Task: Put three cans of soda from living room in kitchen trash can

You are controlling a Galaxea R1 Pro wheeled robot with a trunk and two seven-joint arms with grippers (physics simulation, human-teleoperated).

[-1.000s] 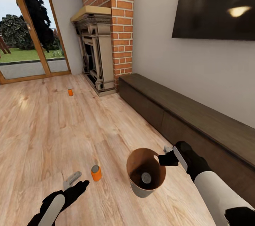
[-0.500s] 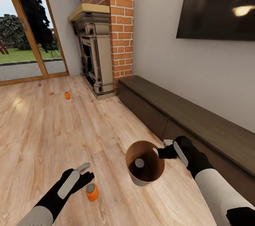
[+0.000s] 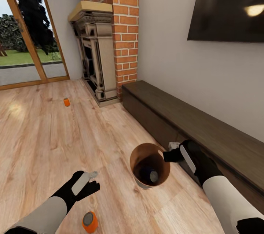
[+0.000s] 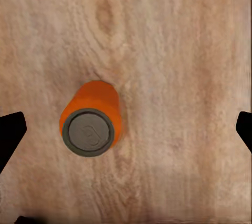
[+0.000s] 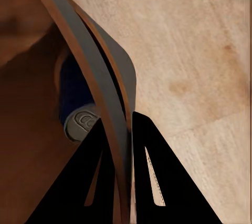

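On the far left of the head view, a small orange can (image 3: 66, 102) stands alone on the wood floor (image 3: 44, 138), well apart from the robot, so it is surely for a later turn. Nearer, the left gripper (image 3: 91, 178) hangs above the floor with its fingers spread wide and nothing between them; in the left wrist view the second orange can (image 4: 92, 118) stands upright just under it, a little off the middle of the gap, so I judge the arm is lining up to take it. To the right, the trash can (image 3: 150, 166) hangs tilted, because the right gripper (image 3: 169, 156) pinches its rim, fingers clenched on the wall, one inside and one outside. The blue can (image 5: 76, 103) already lies inside it. Behind stands the long dark cabinet (image 3: 205, 124)
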